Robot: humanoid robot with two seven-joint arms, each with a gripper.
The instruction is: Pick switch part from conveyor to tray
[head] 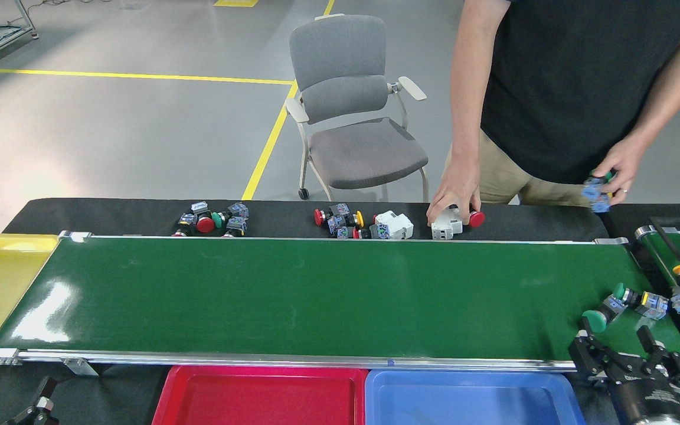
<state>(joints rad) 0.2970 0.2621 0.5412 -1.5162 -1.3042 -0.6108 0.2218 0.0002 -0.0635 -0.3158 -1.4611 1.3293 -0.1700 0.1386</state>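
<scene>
Green-capped switch part [602,314] and a second one [635,296] lying on conveyor [316,295] at right end, fed in from there; right gripper [623,354] just beside them, jaws spread, empty; left gripper [36,407] barely visible, jaws unreadable; trays below, one red [260,394], one blue [473,398], both empty.

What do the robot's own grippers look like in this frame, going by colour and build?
The right gripper is matte black, with several angular fingers on a ribbed round wrist and small silver screws. Only a sliver of the left gripper shows at the bottom edge: black links with a silver fitting. No markings or cables are legible.
</scene>
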